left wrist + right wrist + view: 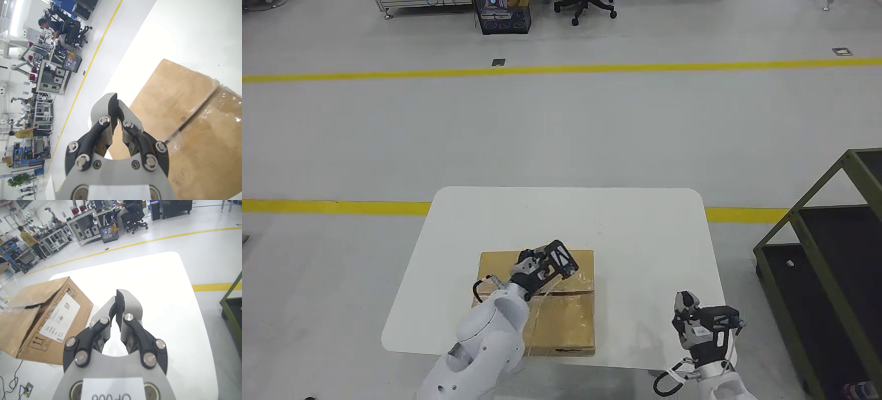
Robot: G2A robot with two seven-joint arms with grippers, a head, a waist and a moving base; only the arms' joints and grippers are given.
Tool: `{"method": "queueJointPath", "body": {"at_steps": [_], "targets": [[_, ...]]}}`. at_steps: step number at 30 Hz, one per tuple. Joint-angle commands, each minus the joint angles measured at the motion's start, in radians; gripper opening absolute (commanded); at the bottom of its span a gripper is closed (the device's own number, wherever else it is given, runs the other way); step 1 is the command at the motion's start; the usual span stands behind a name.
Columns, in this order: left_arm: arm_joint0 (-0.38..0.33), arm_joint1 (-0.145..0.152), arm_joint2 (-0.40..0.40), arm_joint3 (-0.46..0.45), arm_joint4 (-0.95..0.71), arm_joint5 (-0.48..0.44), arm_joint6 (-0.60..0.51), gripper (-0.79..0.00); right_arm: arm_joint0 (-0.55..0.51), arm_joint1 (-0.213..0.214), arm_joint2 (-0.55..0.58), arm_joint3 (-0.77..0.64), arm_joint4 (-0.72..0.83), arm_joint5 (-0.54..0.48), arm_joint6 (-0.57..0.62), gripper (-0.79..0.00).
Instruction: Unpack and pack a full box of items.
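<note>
A brown cardboard box [547, 305] lies on the white table [642, 230], its top flaps closed and covered with clear tape. My left gripper [554, 260] hangs above the box's far edge, shut with nothing between its fingers; in the left wrist view the gripper [115, 106] is over the flap [170, 91] beside the taped seam. My right gripper [707, 322] is at the table's near right corner, shut and empty. In the right wrist view the gripper [118, 303] is beside the box [43, 317], whose flap edge is torn and slightly lifted.
A dark green metal cart [832, 270] stands on the floor to the right of the table. A yellow line [542, 70] runs across the floor behind the table. The far half and right side of the table are bare white surface.
</note>
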Motion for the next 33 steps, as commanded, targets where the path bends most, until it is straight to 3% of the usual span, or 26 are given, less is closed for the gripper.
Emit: {"method": "queueJointPath", "body": {"at_steps": [1,6,11,16,24,33], "targets": [[0.015,0.007,-0.042,-0.031,0.023,-0.017,-0.008,-0.785,0.009,-0.001,-0.005,-0.004,0.008,-0.016,0.0,-0.785],[0.06,0.029,-0.173,-0.098,0.09,-0.06,-0.014,-0.785,0.043,-0.002,-0.027,0.0,0.007,-0.048,0.0,-0.785],[0.095,0.049,-0.33,-0.123,0.149,-0.078,-0.006,-0.785,0.075,-0.005,-0.058,0.006,-0.008,-0.069,-0.001,-0.785],[0.129,0.063,-0.438,-0.126,0.214,-0.086,0.03,-0.785,0.099,-0.008,-0.084,0.018,-0.014,-0.075,0.0,-0.785],[0.154,0.073,-0.579,-0.081,0.205,-0.039,0.073,-0.785,0.115,-0.012,-0.108,0.034,-0.013,-0.072,0.0,-0.785],[0.134,0.083,-0.665,0.01,0.232,-0.029,0.106,-0.785,0.111,-0.013,-0.12,0.037,-0.012,-0.063,-0.001,-0.785]]}}
